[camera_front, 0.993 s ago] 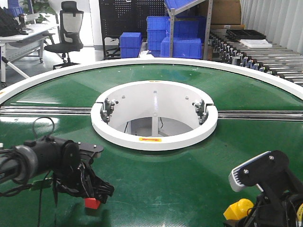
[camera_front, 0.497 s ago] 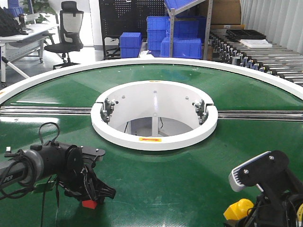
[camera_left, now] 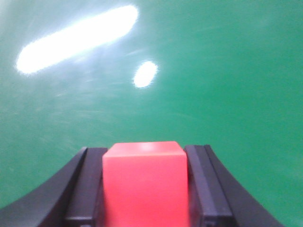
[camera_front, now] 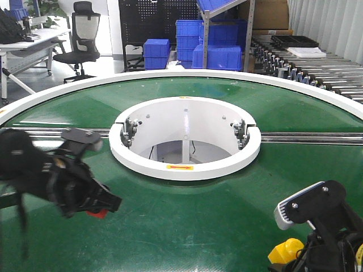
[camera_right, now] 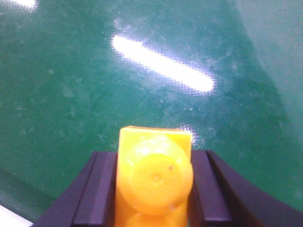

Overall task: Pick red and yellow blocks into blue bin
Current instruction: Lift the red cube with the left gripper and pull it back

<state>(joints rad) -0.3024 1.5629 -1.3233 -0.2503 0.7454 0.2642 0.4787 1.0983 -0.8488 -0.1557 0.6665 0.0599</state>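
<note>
My left gripper (camera_front: 97, 209) is shut on the red cube (camera_front: 98, 213), held above the green belt at the left; the arm is motion-blurred. In the left wrist view the red cube (camera_left: 145, 184) fills the gap between both black fingers (camera_left: 87, 189). At the bottom right, my right gripper (camera_front: 289, 255) is shut on the yellow studded brick (camera_front: 285, 250). The right wrist view shows the yellow brick (camera_right: 154, 177) clamped between the fingers (camera_right: 102, 189), stud facing the camera. The blue bin is out of view.
A white ring (camera_front: 185, 164) surrounds the round opening in the middle of the green turntable (camera_front: 198, 215). Metal rails (camera_front: 312, 137) run left and right from it. Blue crates (camera_front: 156, 54) are stacked behind, with a roller conveyor (camera_front: 306, 65) at the back right and an office chair (camera_front: 79, 37) at the back left.
The left arm has risen and swung up and left with the red cube in its grip, now blurred by motion. The right arm holds still with the yellow brick.
</note>
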